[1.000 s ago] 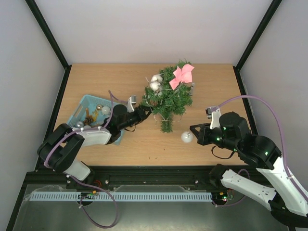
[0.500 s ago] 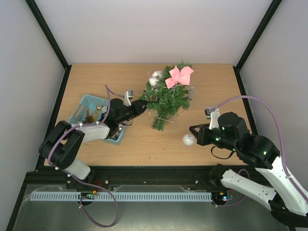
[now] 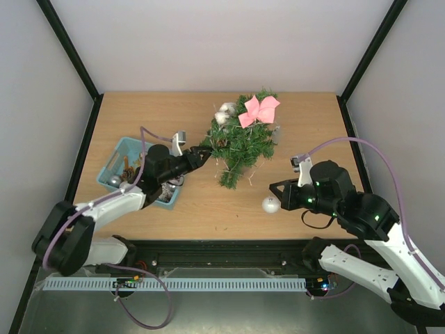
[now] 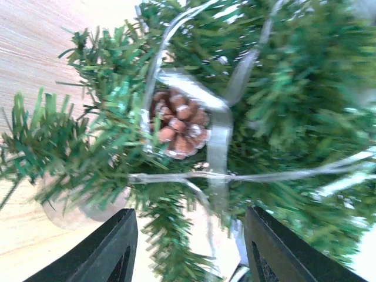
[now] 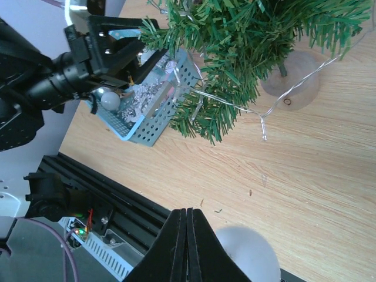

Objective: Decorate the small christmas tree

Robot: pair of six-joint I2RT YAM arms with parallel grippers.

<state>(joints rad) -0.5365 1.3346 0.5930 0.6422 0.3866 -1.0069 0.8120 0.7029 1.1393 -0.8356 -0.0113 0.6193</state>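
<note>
The small christmas tree (image 3: 240,142) stands at the table's middle with a pink bow (image 3: 259,110) and white cotton bolls on it. My left gripper (image 3: 204,154) is open at the tree's left side. In the left wrist view its jaws (image 4: 191,252) stand wide apart below a pine cone (image 4: 179,122) that hangs among the branches (image 4: 282,88). My right gripper (image 3: 277,195) is shut, with a white ball ornament (image 3: 270,204) hanging at its tips. In the right wrist view the shut gripper (image 5: 189,235) has the ball (image 5: 247,258) beside it.
A teal basket (image 3: 117,147) of ornaments sits left of the tree, under my left arm; it also shows in the right wrist view (image 5: 147,120). A thin light wire (image 5: 267,114) trails from the tree's clear base (image 5: 291,79). Black frame posts stand at the table's corners.
The tree has turned and shifted a little up and to the left. My left arm's elbow has swung down and left while its gripper stays at the tree. The right gripper with the ball has edged left.
</note>
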